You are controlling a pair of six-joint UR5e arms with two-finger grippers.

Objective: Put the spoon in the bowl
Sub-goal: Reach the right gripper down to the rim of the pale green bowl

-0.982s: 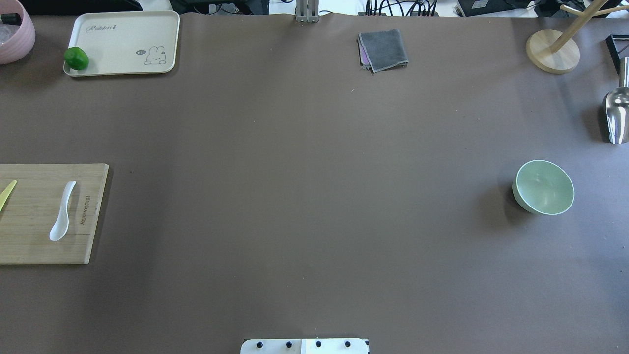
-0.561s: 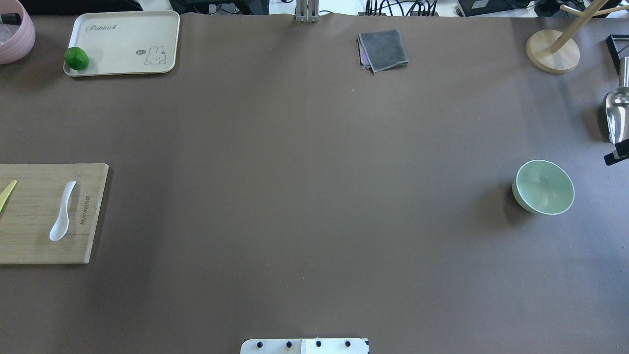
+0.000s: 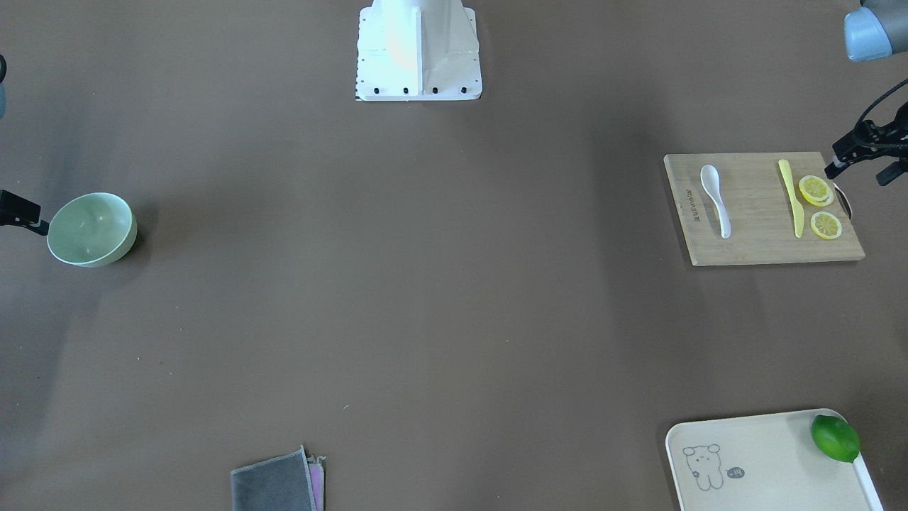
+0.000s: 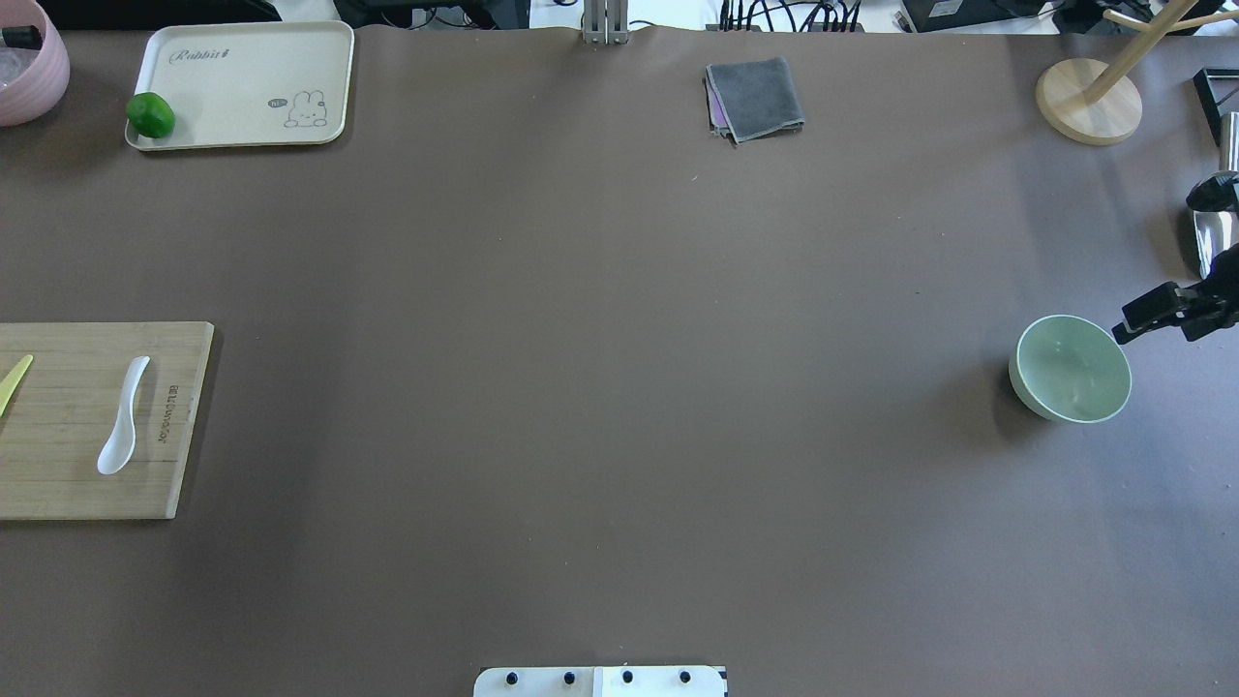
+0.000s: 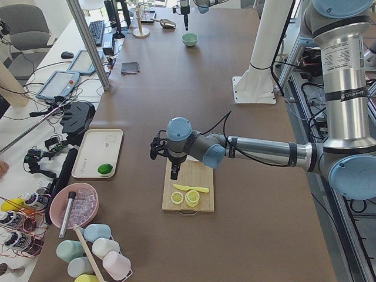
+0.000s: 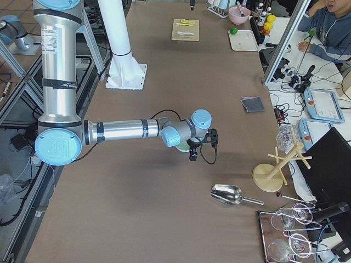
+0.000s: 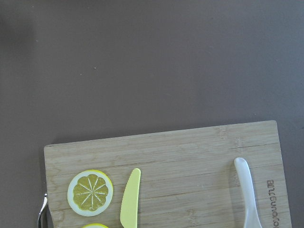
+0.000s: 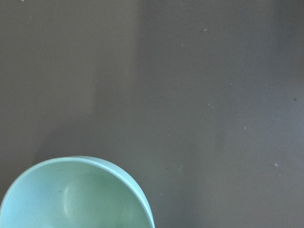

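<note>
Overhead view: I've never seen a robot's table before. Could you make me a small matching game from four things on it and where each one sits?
Things:
1. spoon
2. bowl
3. lime
4. grey cloth

Places:
A. on the cream tray
B. on the wooden board
C. folded, near the table's far edge
D. empty, on the bare table

Pairs: 1-B, 2-D, 3-A, 4-C.

The left arm [image 5: 264,151] reaches level across the middle of the left-side view, wrist bent so the left gripper [image 5: 174,171] points straight down, its jaws wide open. The right arm [image 6: 123,130] lies likewise mid-frame in the right-side view, with the right gripper [image 6: 192,155] hanging down too, its jaws just as open.
</note>
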